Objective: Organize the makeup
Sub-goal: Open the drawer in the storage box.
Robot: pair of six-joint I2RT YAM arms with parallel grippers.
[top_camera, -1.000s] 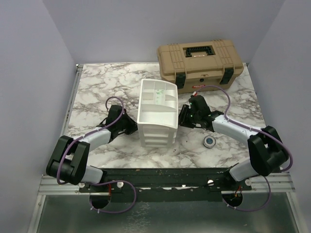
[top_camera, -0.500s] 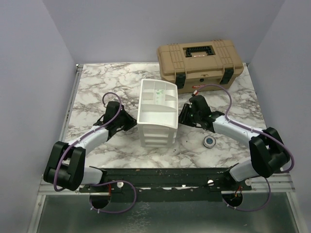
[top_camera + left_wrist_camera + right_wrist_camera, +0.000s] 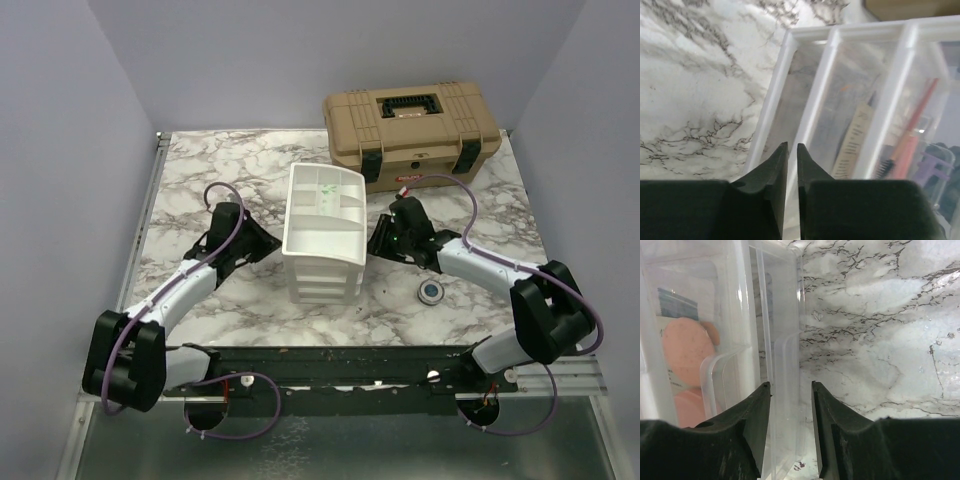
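Overhead, one marble-patterned table fills the workspace. One tan toolbox sits at the far right, lid down, with two dark latches on its front; the panel on its lid is too small to read. One white drawer unit stands mid-table with an open tray on top and three drawer fronts on its near face.

Two arms flank the unit. The left arm reaches in from the left and the right arm from the right.

Left gripper: fingers closed to a thin slit, nothing between them, poised just beside the unit's left wall.

Right gripper: fingers partly apart, with the clear plastic lip of a drawer between them. Cannot tell whether they press on it.

Makeup count:
- One round compact with a blue centre lies on the table right of the unit and in front of the right arm, apart from both.
- Two pink discs sit inside a clear drawer, one nearer the camera than the other. A card with a blue band is behind them; its print is unreadable.
- One cream tube lies in a drawer compartment; its lettering is blurred.
- One pink pencil lies slanted in the next compartment to the right.
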